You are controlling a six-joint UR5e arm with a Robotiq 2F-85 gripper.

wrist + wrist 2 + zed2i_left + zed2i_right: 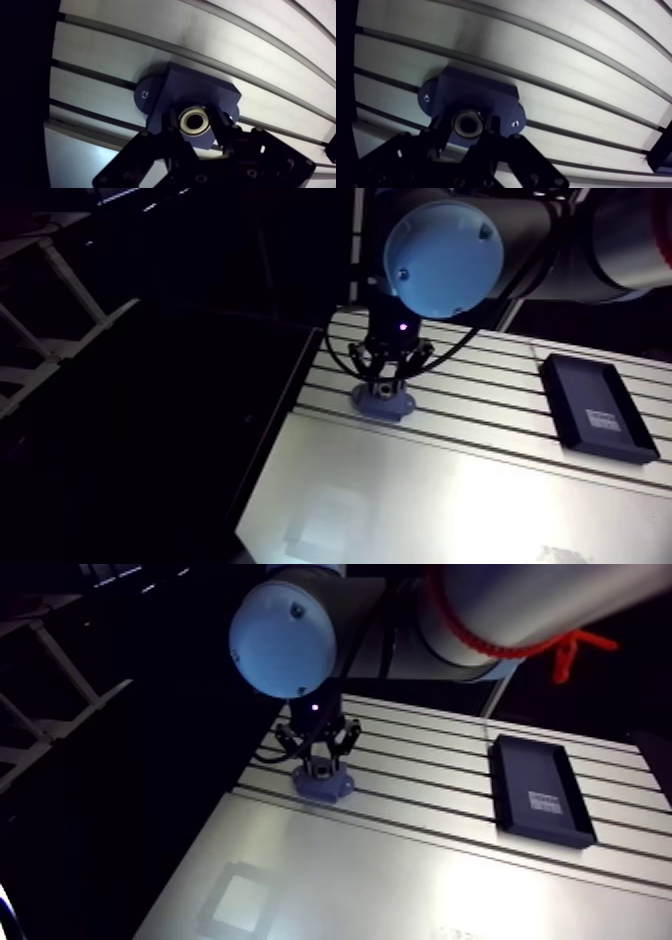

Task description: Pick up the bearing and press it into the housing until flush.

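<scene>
The blue housing (200, 90), a block on a flange with two ears, sits on the slotted table (150, 45) near its left edge. The bearing (186, 121), a pale metal ring with a dark bore, rests in the housing's top opening. In the wrist view my gripper (196, 125) straddles it, with one dark finger pressed against each side of the ring. How deep the bearing sits in the bore is hidden by the fingers. In the arm view the gripper (385, 383) stands upright directly over the housing (381, 403).
A flat black box (597, 406) lies on the slats at the right. A smooth metal plate (450, 508) covers the table's near part. The table's left edge (285, 413) drops into darkness close beside the housing.
</scene>
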